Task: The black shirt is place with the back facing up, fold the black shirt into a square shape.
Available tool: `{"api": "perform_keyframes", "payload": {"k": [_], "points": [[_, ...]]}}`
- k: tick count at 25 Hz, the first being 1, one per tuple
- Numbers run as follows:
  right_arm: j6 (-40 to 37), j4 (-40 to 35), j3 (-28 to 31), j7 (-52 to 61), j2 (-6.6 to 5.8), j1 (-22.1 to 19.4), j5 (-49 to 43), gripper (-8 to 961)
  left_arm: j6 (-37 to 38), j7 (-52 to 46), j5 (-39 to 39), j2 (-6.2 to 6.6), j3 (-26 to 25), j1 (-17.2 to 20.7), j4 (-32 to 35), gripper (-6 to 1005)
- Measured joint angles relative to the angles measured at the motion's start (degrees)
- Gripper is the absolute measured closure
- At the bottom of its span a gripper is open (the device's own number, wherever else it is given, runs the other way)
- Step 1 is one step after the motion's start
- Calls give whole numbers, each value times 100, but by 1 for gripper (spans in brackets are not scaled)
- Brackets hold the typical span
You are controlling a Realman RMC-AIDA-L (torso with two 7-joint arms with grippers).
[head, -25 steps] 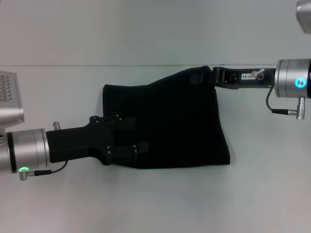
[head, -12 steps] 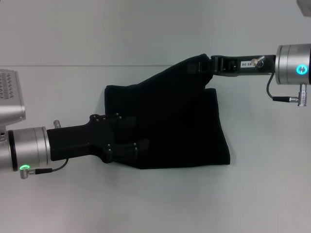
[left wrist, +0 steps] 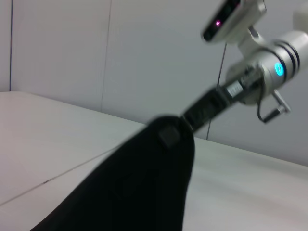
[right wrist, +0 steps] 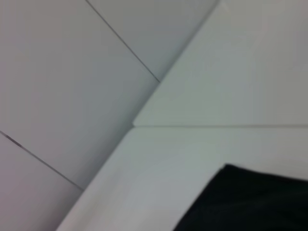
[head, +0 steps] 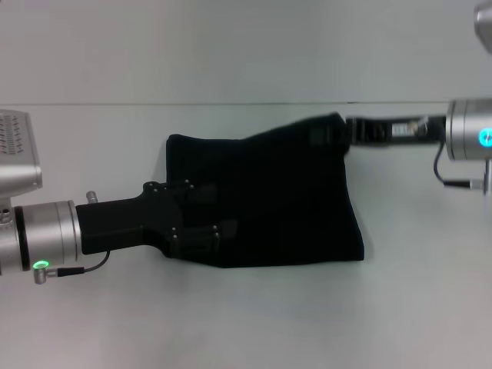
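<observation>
The black shirt (head: 269,200) lay folded on the white counter (head: 231,323), roughly in the middle of the head view, with its near edge running straight and its far right corner pulled up into a peak.

The right end effector (head: 332,131) sat at that raised far right corner, its arm reaching in from the right along the far side of the counter. It looked pinched onto the fabric: the corner was lifted toward it, and in the left wrist view the shirt (left wrist: 139,187) rose to a point that met the right end effector (left wrist: 175,127) directly.

The left end effector (head: 219,215) lay over the near left part of the shirt, its black body reaching in from the left. Black fingers against black cloth; they were spread, not holding fabric.

The right wrist view showed only a dark patch of the shirt (right wrist: 250,202) on the counter (right wrist: 231,82).
</observation>
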Motion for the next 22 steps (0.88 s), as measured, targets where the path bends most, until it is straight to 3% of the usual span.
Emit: {"api": "perform_keyframes", "payload": {"k": [5,15,22], "points": [[177,198,4,-123,89,-293,-93,888,-61,-22,0,-15,17,1,-8,277],[307,576,70,-239,88,-762,-59,880,-252,-30,0,-46,43,-57,-116,278],[579,723,155,-250,-31,-963,-58,710,-300,-25,0,-43,29,-80,-149,277]]}}
